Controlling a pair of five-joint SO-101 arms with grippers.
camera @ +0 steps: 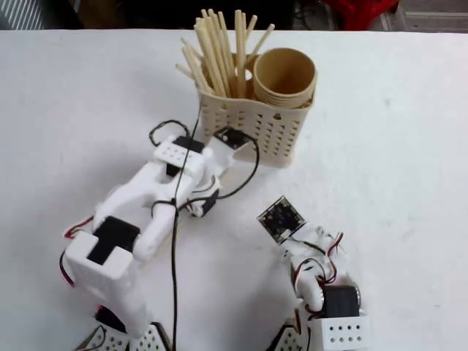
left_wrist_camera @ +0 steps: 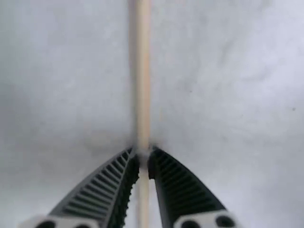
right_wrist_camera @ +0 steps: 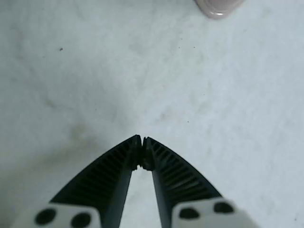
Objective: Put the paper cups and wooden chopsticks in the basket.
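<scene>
A cream perforated basket [camera: 252, 128] stands at the back of the white table. In it lean several wooden chopsticks [camera: 218, 51], with a stack of paper cups [camera: 286, 77] beside them. In the left wrist view my left gripper [left_wrist_camera: 142, 154] is shut on one wooden chopstick [left_wrist_camera: 141, 71], which runs straight out from the fingertips low over the table. The left arm [camera: 164, 194] stretches toward the basket's front left side. My right gripper [right_wrist_camera: 141, 142] is shut with nothing in it, close above bare table. The right arm [camera: 314, 274] is folded near the front edge.
A black cable [camera: 175, 248] runs along the left arm toward the front edge. A pale rounded object [right_wrist_camera: 216, 5] shows at the edge of the right wrist view. Open white table lies to the right of the basket.
</scene>
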